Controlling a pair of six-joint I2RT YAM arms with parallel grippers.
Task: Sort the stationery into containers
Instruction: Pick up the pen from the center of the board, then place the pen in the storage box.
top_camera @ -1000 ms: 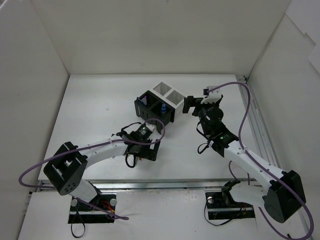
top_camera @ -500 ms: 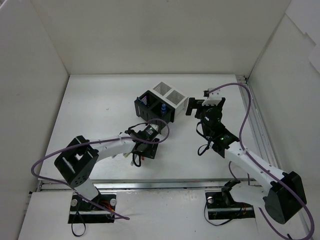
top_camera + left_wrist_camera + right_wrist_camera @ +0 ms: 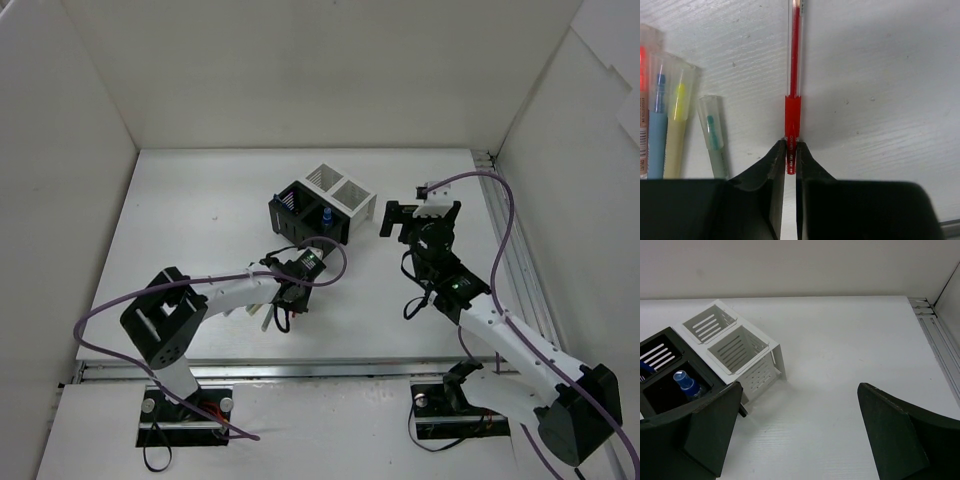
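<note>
You see a red pen [image 3: 793,107]: clear barrel, red ink & grip, on the white, faintly grained table [image 3: 880,75]. Frosted caps: blue marker [image 3: 657,135], yellow marker [image 3: 676,130], teal-tipped marker [image 3: 714,135]. 2 white bins [image 3: 762,375], 2 black bins [image 3: 660,392], slot-perforated. The bottle [image 3: 687,384] has a blue cap.

A white, faintly grained tabletop [image 3: 190,210] sits inside a white enclosure, with a plain back wall [image 3: 330,70] at 12 o'clock, a side panel [image 3: 50,200] at 9 o'clock and a facing panel [image 3: 570,140] at 3 o'clock. An aluminium rail [image 3: 520,260] runs along the table's 3 o'clock edge, and a front rail [image 3: 330,371] along 6 o'clock. The light is soft and even, the shadows faint.
</note>
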